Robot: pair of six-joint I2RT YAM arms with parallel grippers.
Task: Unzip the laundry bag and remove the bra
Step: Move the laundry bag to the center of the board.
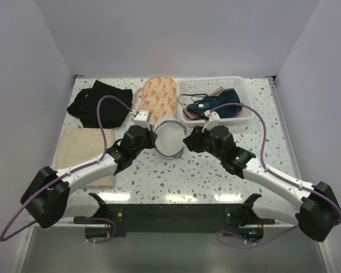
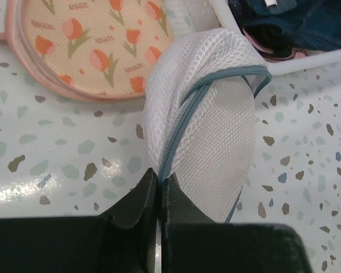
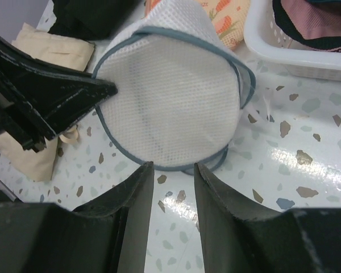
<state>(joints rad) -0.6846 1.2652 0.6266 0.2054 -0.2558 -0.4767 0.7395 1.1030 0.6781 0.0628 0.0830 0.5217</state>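
Observation:
A round white mesh laundry bag [image 1: 170,139] with teal zipper trim stands on edge at the table's middle, between both grippers. My left gripper [image 1: 154,138] is shut on the bag's teal zipper seam [image 2: 171,142], and its jaws meet at the bag's near rim [image 2: 158,177]. My right gripper [image 3: 173,166] is open. Its fingertips [image 3: 146,168] sit just at the bag's lower rim [image 3: 170,96] with nothing between them. In the right wrist view the left gripper [image 3: 105,89] touches the bag's left side. The bra is hidden.
A white basket [image 1: 245,85] holding dark and pink garments stands at the back right. Behind the white bag lies a tulip-printed mesh bag [image 1: 159,96]. A black garment [image 1: 99,102] is at the back left, with a beige cloth [image 1: 82,151] nearer.

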